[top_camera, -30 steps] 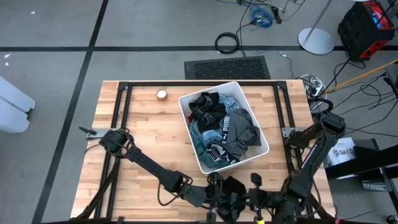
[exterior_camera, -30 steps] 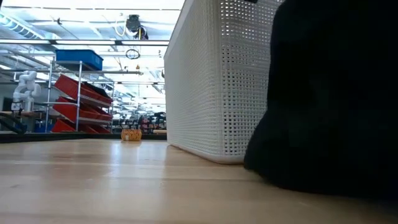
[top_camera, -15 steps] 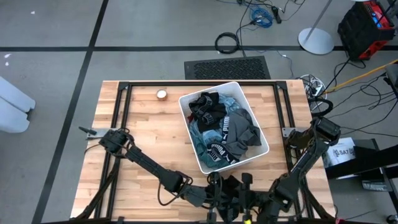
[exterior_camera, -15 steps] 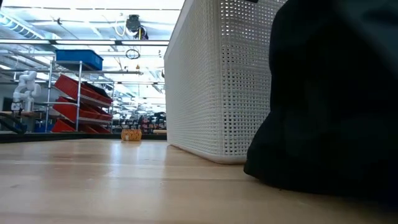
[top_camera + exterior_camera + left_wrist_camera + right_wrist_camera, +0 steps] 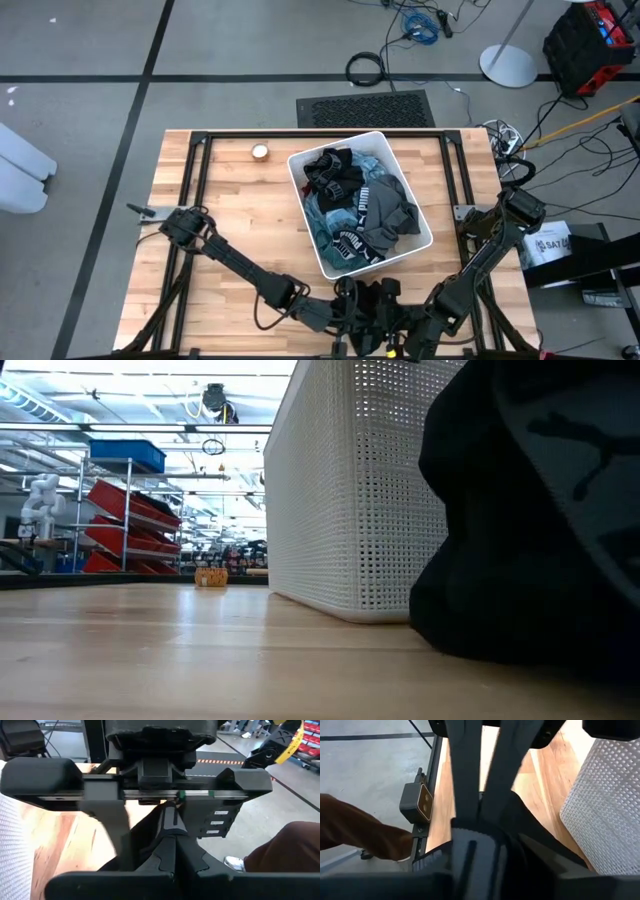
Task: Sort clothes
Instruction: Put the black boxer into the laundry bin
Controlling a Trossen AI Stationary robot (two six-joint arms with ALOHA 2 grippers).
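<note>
Left gripper (image 5: 352,318) is raised over the counter's (image 5: 240,215) near edge with its fingers (image 5: 172,851) pressed together on a black garment (image 5: 372,300), which is bunched on the wood just below it. Right gripper (image 5: 395,332) is hovering right next to the left one, on the far side of that same black garment; its fingers (image 5: 465,780) are showing in the right wrist view, but whether they are apart or closed on the cloth I cannot tell.

Beyond both grippers, toward the counter's middle, the white bin (image 5: 300,165) is standing near the black garment but apart from it. It is holding the rest of the clothes (image 5: 358,208): a dark grey piece with white lettering on the side nearest the grippers, a teal one against the wall nearest the left gripper, light blue showing underneath, and black pieces heaped at the far end. In the low view the black garment (image 5: 520,560) is filling the right side of the frame in front of the bin's perforated wall (image 5: 350,490).

Farther off, past the bin on the left gripper's side, a small round object (image 5: 260,152) is resting on the wood. A person's brown trouser leg is showing beyond the counter's edge.
</note>
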